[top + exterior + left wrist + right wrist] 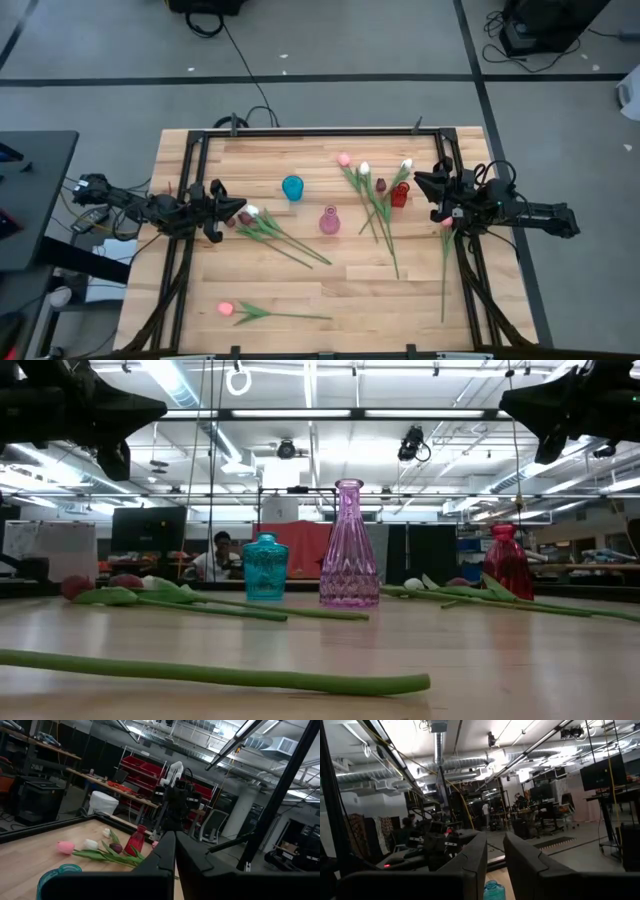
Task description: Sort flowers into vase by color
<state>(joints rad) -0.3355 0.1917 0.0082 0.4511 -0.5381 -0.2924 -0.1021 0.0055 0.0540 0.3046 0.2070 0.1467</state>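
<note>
Artificial tulips lie flat on the wooden table. A white and maroon bunch (262,224) lies beside my left gripper (240,209). One pink tulip (226,309) lies near the front edge. A mixed bunch (372,195) lies by the red vase (399,194), and a pink-headed one (446,228) lies under my right gripper (418,184). A teal vase (292,187) and a pink vase (329,221) stand upright mid-table. Both grippers hang above the table, empty. The left gripper (175,851) is shut; the right gripper (495,845) is open by a narrow gap.
A black metal frame (320,132) runs along the table's far edge and down both sides. The low view shows the three vases in a row, teal (265,567), pink (349,545) and red (507,560), with a long green stem (220,675) lying in front.
</note>
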